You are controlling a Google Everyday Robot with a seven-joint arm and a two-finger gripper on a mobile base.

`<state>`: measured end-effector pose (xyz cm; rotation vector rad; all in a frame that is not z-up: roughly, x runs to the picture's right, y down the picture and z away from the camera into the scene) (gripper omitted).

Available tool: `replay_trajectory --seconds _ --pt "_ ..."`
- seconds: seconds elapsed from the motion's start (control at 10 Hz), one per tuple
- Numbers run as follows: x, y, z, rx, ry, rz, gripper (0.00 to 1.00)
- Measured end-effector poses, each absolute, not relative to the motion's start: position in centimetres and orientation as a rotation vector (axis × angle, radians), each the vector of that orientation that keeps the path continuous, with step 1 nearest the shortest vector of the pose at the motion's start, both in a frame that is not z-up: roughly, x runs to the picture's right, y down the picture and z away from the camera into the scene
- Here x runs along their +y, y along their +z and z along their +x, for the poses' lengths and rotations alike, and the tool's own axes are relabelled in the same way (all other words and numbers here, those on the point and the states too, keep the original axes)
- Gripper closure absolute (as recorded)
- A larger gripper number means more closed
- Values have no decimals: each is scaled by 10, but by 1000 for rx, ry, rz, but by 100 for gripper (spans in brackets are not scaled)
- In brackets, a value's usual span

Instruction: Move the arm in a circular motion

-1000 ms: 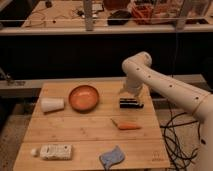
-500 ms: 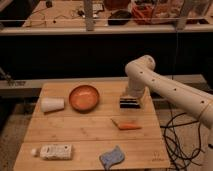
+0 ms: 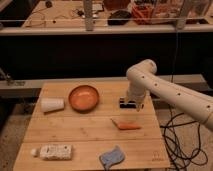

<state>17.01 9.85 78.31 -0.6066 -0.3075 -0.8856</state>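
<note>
Plainly our arm (image 3: 167, 92) looks stiff and heavy, its elbow bent just above the claw (image 3: 129, 103), low over the table (image 3: 90, 127); nothing needs gripping. The claw is open.

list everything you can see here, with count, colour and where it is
table: 1, light wood, centre of the view
bowl: 1, orange, back middle of the table
cup: 1, white, lying on its side just left of the bowl
carrot: 1, orange, lying right of the table's centre
cloth: 1, blue, crumpled at the front edge
packet: 1, white, lying at the front left corner; what it is cannot be made out
cables: a bundle, black, on the floor right of the table
arm: 1, cream-white, reaching in from the right, elbow raised above the table's back right
claw: 1, cream-white, low over the table, right of the bowl
</note>
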Motion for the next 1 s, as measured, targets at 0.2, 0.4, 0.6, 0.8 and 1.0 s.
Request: replay_trajectory --seconds 0.2,0.4,0.6,0.8,1.0 --pt "113 771 172 -311 -886 -608 20" --pt "114 770 172 -311 -887 -606 22" --pt "115 769 175 -312 -898 -604 20" --pt "124 764 167 -313 -909 -607 20" --pt "133 759 162 -313 -914 -607 20"
